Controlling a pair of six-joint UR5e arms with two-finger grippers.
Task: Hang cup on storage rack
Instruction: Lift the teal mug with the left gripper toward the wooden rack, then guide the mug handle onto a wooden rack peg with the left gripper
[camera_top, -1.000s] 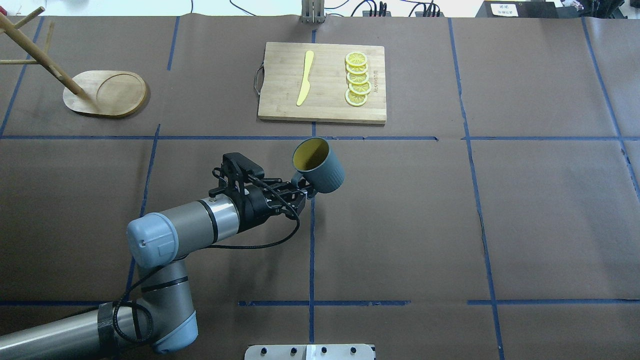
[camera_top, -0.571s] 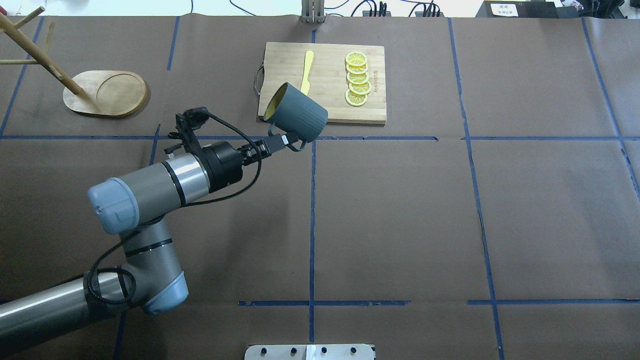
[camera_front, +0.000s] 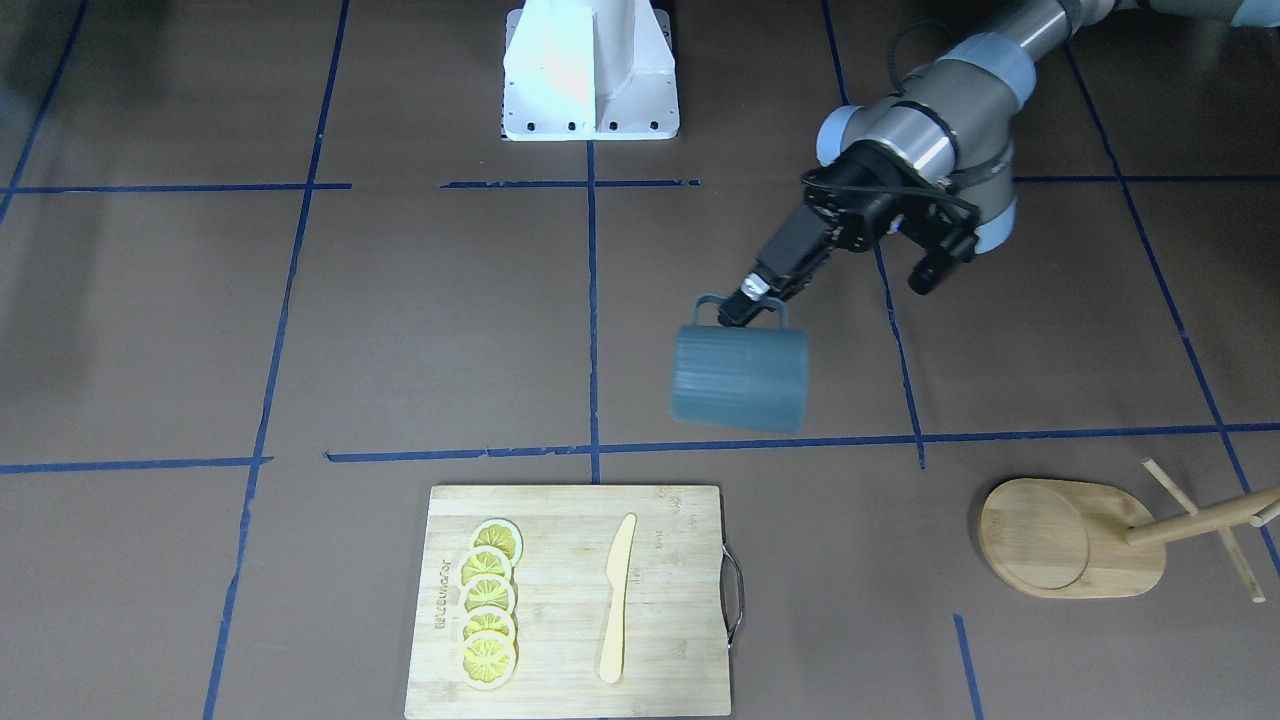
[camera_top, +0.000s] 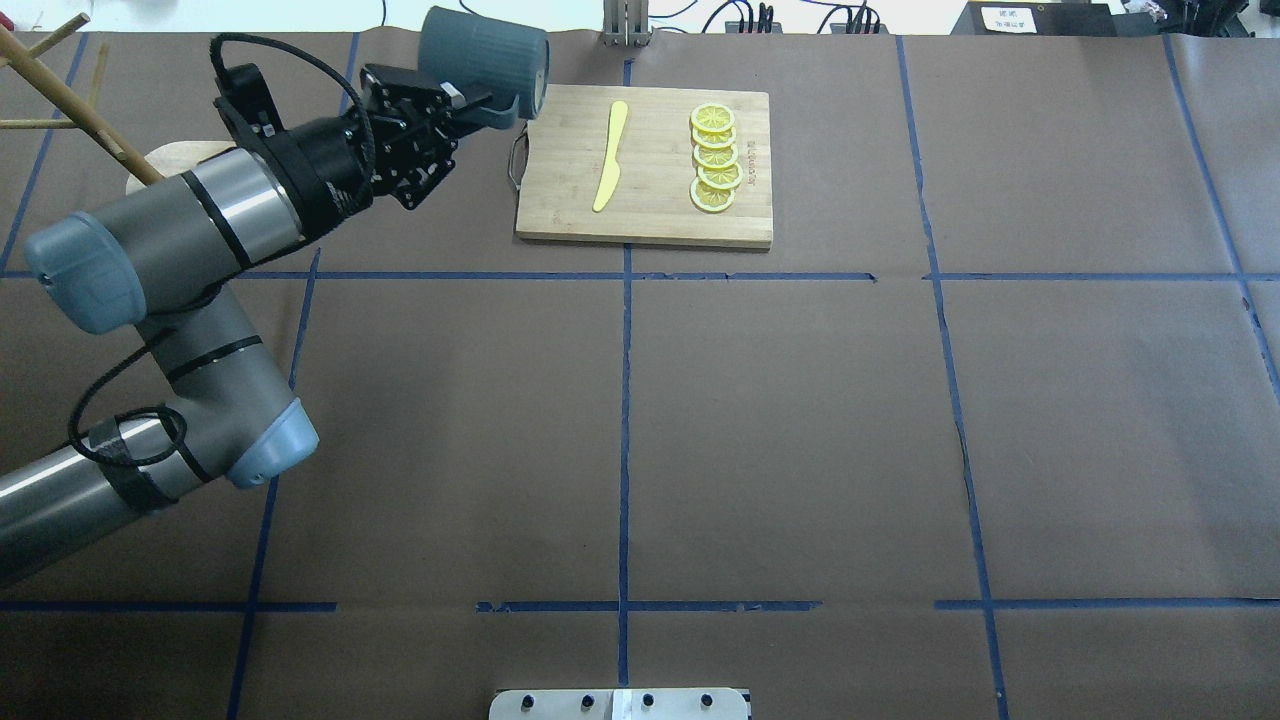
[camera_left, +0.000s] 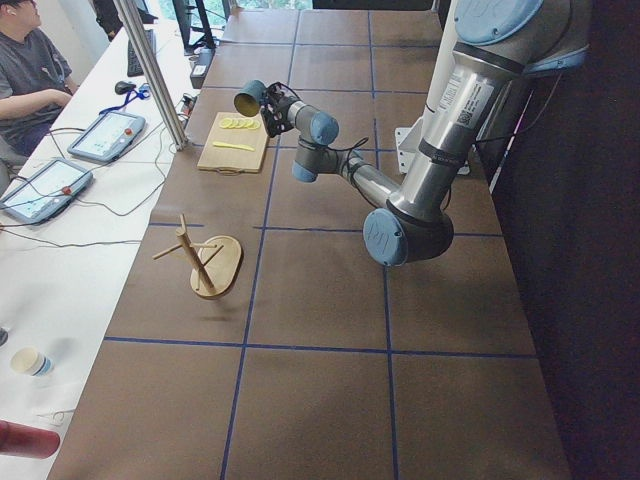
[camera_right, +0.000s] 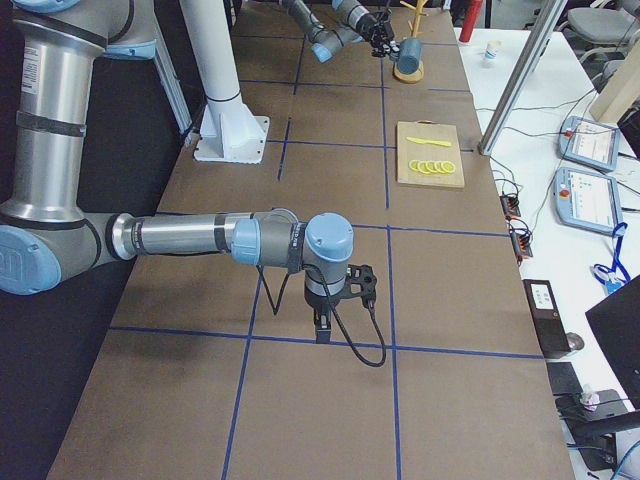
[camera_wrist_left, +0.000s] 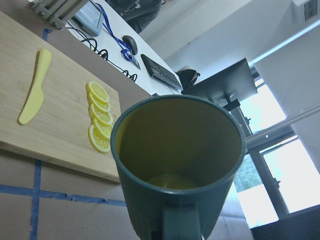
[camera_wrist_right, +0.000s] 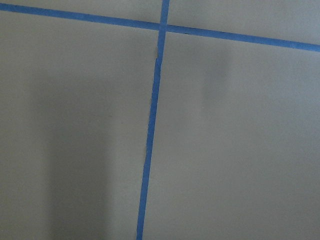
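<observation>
My left gripper (camera_top: 468, 102) is shut on the angular handle of the cup (camera_top: 485, 62), a dark blue-grey ribbed mug. It holds the cup in the air on its side, just left of the cutting board's far corner. The left wrist view looks straight into the yellow inside of the cup (camera_wrist_left: 180, 160). From the front the cup (camera_front: 740, 378) hangs below the left gripper (camera_front: 745, 305). The storage rack (camera_front: 1060, 535), a light wooden mug tree, stands at the table's far left; my forearm covers most of its base (camera_top: 165, 155). The right gripper (camera_right: 322, 325) hangs low over the table; I cannot tell its state.
A bamboo cutting board (camera_top: 650, 215) at the far centre carries a yellow knife (camera_top: 611, 155) and a row of lemon slices (camera_top: 715, 160). The robot's white base mount (camera_front: 590, 70) sits at the near edge. A person (camera_left: 25, 70) sits at a side desk.
The left arm has swung the cup up and away, from the table's centre to the far left beside the board's corner. The cup has tipped onto its side.
</observation>
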